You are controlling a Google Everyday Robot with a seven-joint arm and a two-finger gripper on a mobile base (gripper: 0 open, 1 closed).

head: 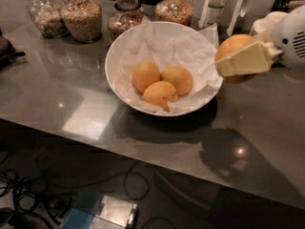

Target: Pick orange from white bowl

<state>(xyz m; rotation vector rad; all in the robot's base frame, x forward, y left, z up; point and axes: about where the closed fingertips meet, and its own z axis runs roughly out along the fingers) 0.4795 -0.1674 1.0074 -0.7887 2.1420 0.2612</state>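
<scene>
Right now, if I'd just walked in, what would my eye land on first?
Probably the robot's hand at the right edge, closed on the orange and holding it in the air just right of the white bowl. Next come the three oranges huddled in that paper-lined bowl at the middle of the grey counter, with filled glass jars lined up behind.
</scene>
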